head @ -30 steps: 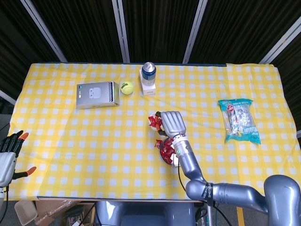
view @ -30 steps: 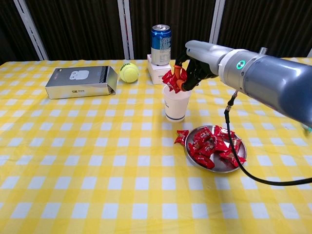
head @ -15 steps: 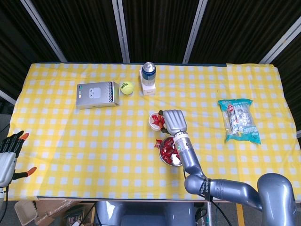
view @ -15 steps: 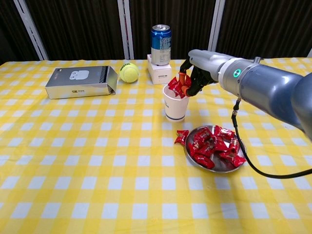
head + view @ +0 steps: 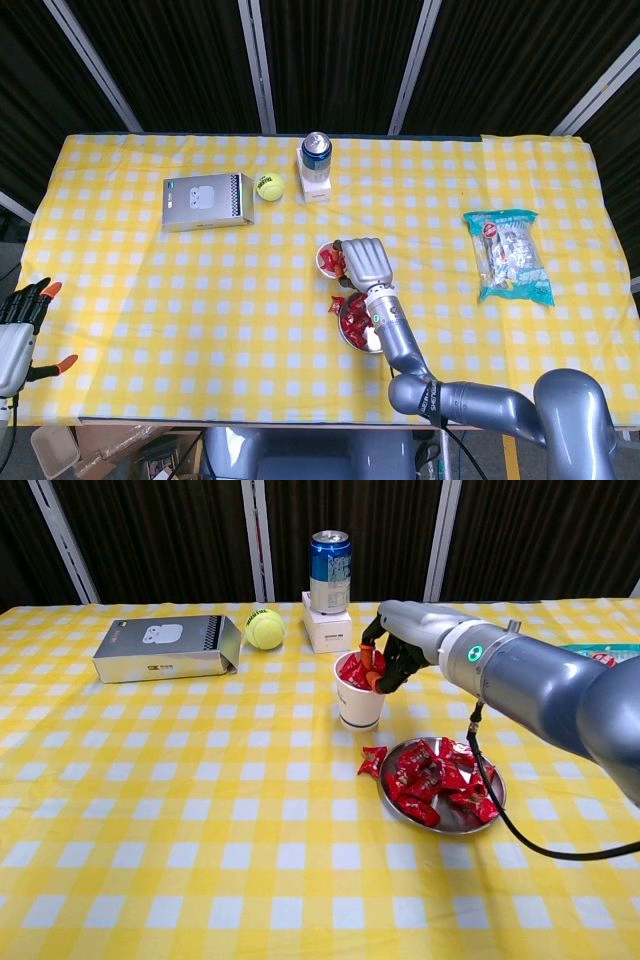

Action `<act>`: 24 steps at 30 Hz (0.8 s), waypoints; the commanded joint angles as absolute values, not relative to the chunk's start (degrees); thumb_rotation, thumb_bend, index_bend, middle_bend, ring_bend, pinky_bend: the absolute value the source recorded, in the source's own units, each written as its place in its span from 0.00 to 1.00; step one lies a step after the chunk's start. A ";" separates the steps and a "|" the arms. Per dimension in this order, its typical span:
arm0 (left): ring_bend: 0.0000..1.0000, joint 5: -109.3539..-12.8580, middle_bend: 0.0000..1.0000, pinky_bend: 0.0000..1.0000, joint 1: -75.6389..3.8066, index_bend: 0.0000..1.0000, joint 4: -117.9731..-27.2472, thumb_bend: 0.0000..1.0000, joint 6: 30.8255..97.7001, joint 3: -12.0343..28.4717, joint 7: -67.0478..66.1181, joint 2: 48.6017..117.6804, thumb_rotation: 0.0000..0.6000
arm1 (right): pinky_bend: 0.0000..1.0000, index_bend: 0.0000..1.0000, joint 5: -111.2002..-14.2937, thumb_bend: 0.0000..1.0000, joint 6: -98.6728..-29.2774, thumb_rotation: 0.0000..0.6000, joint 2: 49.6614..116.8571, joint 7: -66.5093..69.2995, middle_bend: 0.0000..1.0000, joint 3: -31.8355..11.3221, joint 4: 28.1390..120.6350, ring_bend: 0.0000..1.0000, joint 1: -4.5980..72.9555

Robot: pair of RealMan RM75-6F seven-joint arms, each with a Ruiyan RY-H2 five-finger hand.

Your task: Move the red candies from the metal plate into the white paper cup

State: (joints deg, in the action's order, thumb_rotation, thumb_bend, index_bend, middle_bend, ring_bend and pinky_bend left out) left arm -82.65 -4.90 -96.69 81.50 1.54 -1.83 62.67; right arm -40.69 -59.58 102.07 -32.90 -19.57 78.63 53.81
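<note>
The white paper cup [image 5: 360, 706] [image 5: 325, 263] stands mid-table with red candies [image 5: 352, 669] showing at its mouth. My right hand [image 5: 392, 652] [image 5: 365, 262] hangs over the cup's right rim, its fingertips [image 5: 372, 676] dipped into the mouth and pinching those candies. Just right of the cup and nearer to me, the metal plate [image 5: 441, 827] [image 5: 350, 337] holds a heap of red candies [image 5: 437, 779]. One loose candy [image 5: 373, 761] lies on the cloth at the plate's left edge. My left hand [image 5: 20, 325] stays off the table's left front corner, fingers apart and holding nothing.
Behind the cup a blue can [image 5: 330, 558] stands on a small white box [image 5: 327, 628]. A tennis ball [image 5: 265, 629] and a grey carton [image 5: 165, 647] lie to the left at the back. A snack bag [image 5: 512, 256] lies far right.
My right hand has come down from above the cup, bringing the pinched candies into the cup's mouth. The left hand has not moved.
</note>
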 commanded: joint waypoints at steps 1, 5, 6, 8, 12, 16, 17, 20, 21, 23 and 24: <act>0.00 -82.58 0.00 0.00 -4.92 0.00 -96.73 0.01 81.44 1.55 -1.78 62.62 1.00 | 1.00 0.41 -41.26 0.55 -59.60 1.00 102.31 -32.58 0.79 -19.56 78.34 0.94 53.98; 0.00 -82.53 0.00 0.00 -4.92 0.00 -96.80 0.01 81.42 1.54 -1.74 62.58 1.00 | 1.00 0.30 -42.52 0.46 -60.20 1.00 102.38 -32.42 0.79 -19.61 78.61 0.94 54.17; 0.00 -82.53 0.00 0.00 -4.92 0.00 -96.81 0.01 81.43 1.54 -1.72 62.58 1.00 | 1.00 0.29 -42.74 0.44 -60.28 1.00 102.38 -32.37 0.79 -19.62 78.63 0.94 54.20; 0.00 -82.52 0.00 0.00 -4.89 0.00 -96.86 0.01 81.50 1.56 -1.66 62.54 1.00 | 1.00 0.28 -43.17 0.41 -60.45 1.00 102.21 -32.31 0.79 -19.79 78.79 0.94 54.30; 0.00 -82.57 0.00 0.00 -4.90 0.00 -96.85 0.01 81.49 1.53 -1.64 62.52 1.00 | 1.00 0.27 -43.47 0.41 -61.10 1.00 101.66 -32.54 0.79 -20.01 79.76 0.94 54.20; 0.00 -82.55 0.00 0.00 -4.91 0.00 -96.87 0.01 81.46 1.51 -1.64 62.51 1.00 | 1.00 0.27 -43.66 0.41 -61.69 1.00 101.42 -32.63 0.79 -20.04 80.43 0.94 54.02; 0.00 -82.55 0.00 0.00 -4.90 0.00 -96.85 0.01 81.48 1.52 -1.61 62.52 1.00 | 1.00 0.27 -43.81 0.41 -61.88 1.00 101.30 -32.65 0.79 -20.01 80.71 0.94 53.95; 0.00 -82.49 0.00 0.00 -4.89 0.00 -96.90 0.01 81.51 1.55 -1.53 62.50 1.00 | 1.00 0.27 -44.08 0.41 -62.45 1.00 100.78 -32.77 0.79 -19.95 81.93 0.94 53.64; 0.00 -82.46 0.00 0.00 -4.90 0.00 -96.91 0.01 81.49 1.56 -1.55 62.48 1.00 | 1.00 0.27 -44.14 0.41 -62.81 1.00 100.38 -32.80 0.79 -19.94 82.94 0.94 53.39; 0.00 -82.38 0.00 0.00 -4.90 0.00 -96.90 0.01 81.43 1.56 -1.53 62.45 1.00 | 1.00 0.27 -44.22 0.41 -63.65 1.00 99.23 -33.39 0.79 -19.57 85.53 0.94 52.74; 0.00 -82.36 0.00 0.00 -4.90 0.00 -96.91 0.01 81.42 1.56 -1.50 62.45 1.00 | 1.00 0.27 -44.28 0.41 -64.04 1.00 98.58 -33.82 0.79 -19.23 86.84 0.94 52.39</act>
State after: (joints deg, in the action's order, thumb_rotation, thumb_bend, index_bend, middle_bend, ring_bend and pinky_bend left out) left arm -82.36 -4.90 -96.91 81.43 1.56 -1.49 62.45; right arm -44.12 -63.11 99.88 -33.10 -19.74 84.43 53.15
